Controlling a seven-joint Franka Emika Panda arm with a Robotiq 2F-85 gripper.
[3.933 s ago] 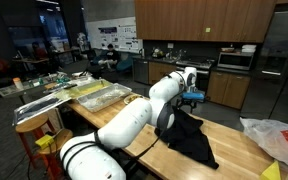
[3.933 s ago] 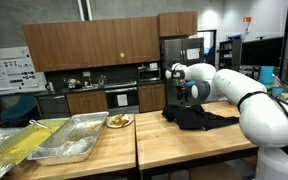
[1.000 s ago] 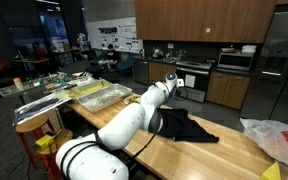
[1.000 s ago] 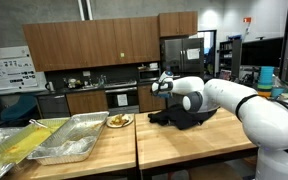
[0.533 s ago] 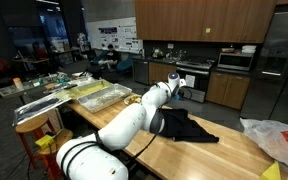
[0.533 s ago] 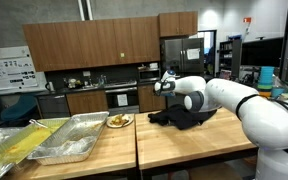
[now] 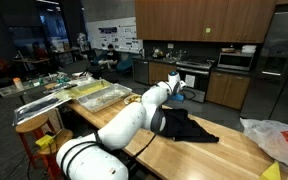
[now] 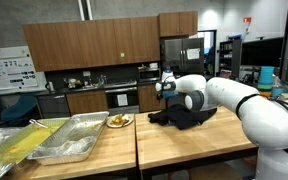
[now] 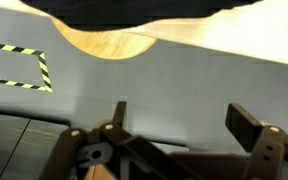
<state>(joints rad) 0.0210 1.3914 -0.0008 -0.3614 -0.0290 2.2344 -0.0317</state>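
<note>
- Nearest on the left, a foil tray (image 8: 34,130) sits on the wooden table (image 8: 184,150). It holds what looks like yellow food, though the view is too coarse to be sure.
- A second foil tray (image 8: 79,138) lies just right of it.
- Just beyond, a small plate (image 8: 119,125) carries a heap of food.
- Right of the plate, the black cloth (image 8: 187,116) lies crumpled on the table's far part.
- The gripper (image 8: 165,84) hangs just beside the cloth's far left edge, its fingers (image 9: 246,124) spread wide and grasping nothing.
- The wrist view shows grey floor (image 9: 134,90) with a yellow-black tape mark (image 9: 17,66).
- Farthest back are dark wood cabinets (image 8: 84,45) and a microwave (image 8: 149,73).
</note>
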